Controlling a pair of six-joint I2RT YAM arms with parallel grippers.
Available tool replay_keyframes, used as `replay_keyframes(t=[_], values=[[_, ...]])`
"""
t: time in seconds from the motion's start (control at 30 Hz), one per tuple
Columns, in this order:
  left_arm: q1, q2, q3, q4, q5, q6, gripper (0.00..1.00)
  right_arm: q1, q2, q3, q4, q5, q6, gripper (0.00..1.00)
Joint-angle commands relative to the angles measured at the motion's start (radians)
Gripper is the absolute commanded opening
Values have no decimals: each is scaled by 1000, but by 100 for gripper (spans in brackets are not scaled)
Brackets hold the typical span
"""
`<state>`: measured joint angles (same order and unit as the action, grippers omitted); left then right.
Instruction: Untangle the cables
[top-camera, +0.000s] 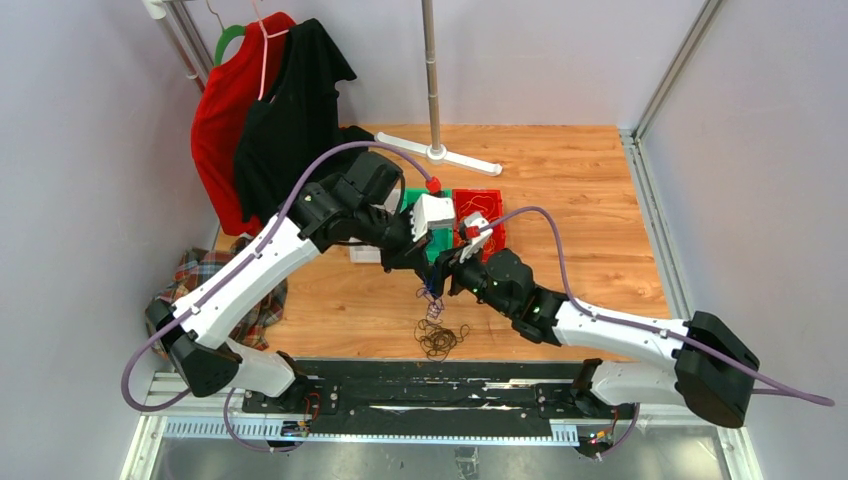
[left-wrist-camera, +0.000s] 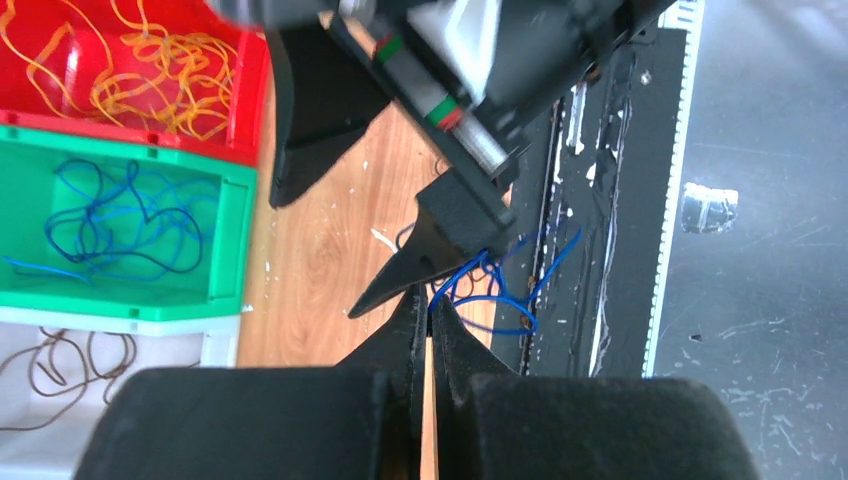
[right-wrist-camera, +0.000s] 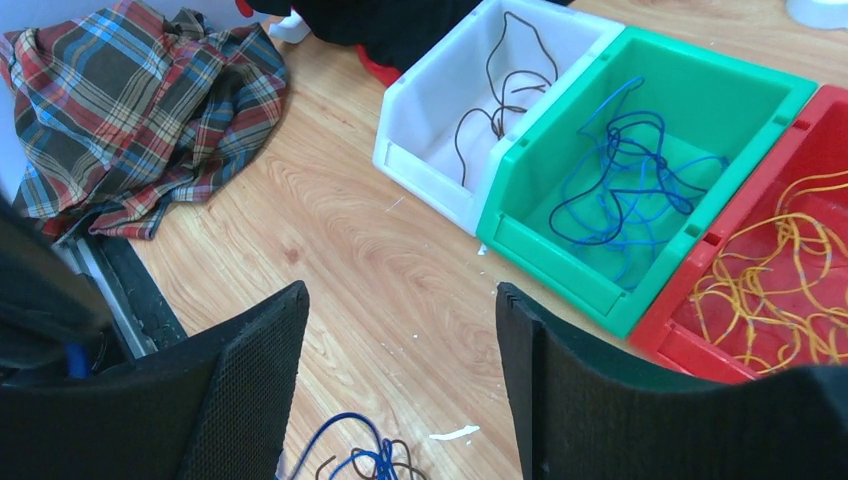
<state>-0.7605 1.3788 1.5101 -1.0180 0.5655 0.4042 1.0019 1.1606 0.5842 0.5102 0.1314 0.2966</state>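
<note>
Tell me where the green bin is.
Right wrist view: the green bin sits between the white bin and the red bin, with blue cables inside.

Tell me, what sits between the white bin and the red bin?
The green bin, holding blue cables, side by side with both, shown in the right wrist view.

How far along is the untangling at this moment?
Partly done. Dark cables lie in the white bin, blue cables in the green bin, and yellow-orange cables in the red bin. In hand: the left gripper is shut on a blue cable, and the right gripper is open close by. Left: a small tangle on the table.
</note>
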Motion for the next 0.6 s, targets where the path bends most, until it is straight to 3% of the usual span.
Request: replay_keyframes(t=[0.0,0.13,0.33,0.57], values=[[1,-36,95,-14,36,5,1,20,43,-2,65,-26,62,67],[1,-48,167,-21,-2,9,0,33,16,-80,79,3,76,65],[1,-75,205,-20,-33,19,0,29,-255,-195,-20,130,38,70],[0,-67,251,-21,-31,-7,0,30,-398,-221,-60,-49,-39,70]])
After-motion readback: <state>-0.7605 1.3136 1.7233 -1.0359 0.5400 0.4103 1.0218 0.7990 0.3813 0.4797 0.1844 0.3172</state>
